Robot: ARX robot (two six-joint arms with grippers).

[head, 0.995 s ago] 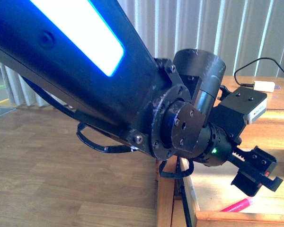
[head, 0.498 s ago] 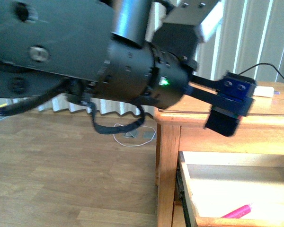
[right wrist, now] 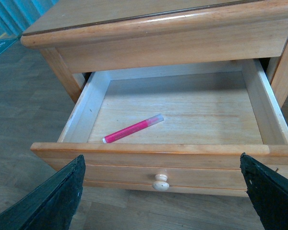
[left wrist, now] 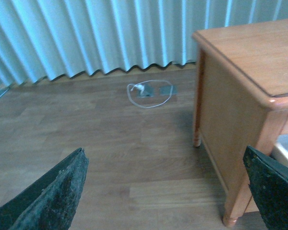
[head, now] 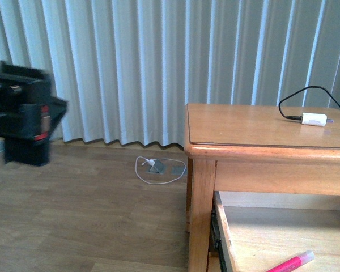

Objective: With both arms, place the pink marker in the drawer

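The pink marker point(right wrist: 133, 128) lies slantwise on the pale floor of the open drawer point(right wrist: 192, 149), toward one side wall; the front view shows the marker point(head: 292, 263) at its bottom edge. My right gripper point(right wrist: 161, 191) is open in front of the drawer, straddling the round knob point(right wrist: 160, 181) without touching it, and holds nothing. My left gripper point(left wrist: 163, 191) is open over bare floor beside the table leg point(left wrist: 236, 201), also holding nothing. In the front view the left arm's black end point(head: 24, 119) shows blurred at the far left.
The wooden side table point(head: 255, 127) carries a small white plug point(head: 314, 119) on a black cable. A white cord and floor socket point(head: 157, 167) lie by the curtain point(head: 130, 68). Wooden floor spreads left of the table.
The left arm, which filled the front view over the drawer, has swung away to the far left. The marker lies still in the drawer.
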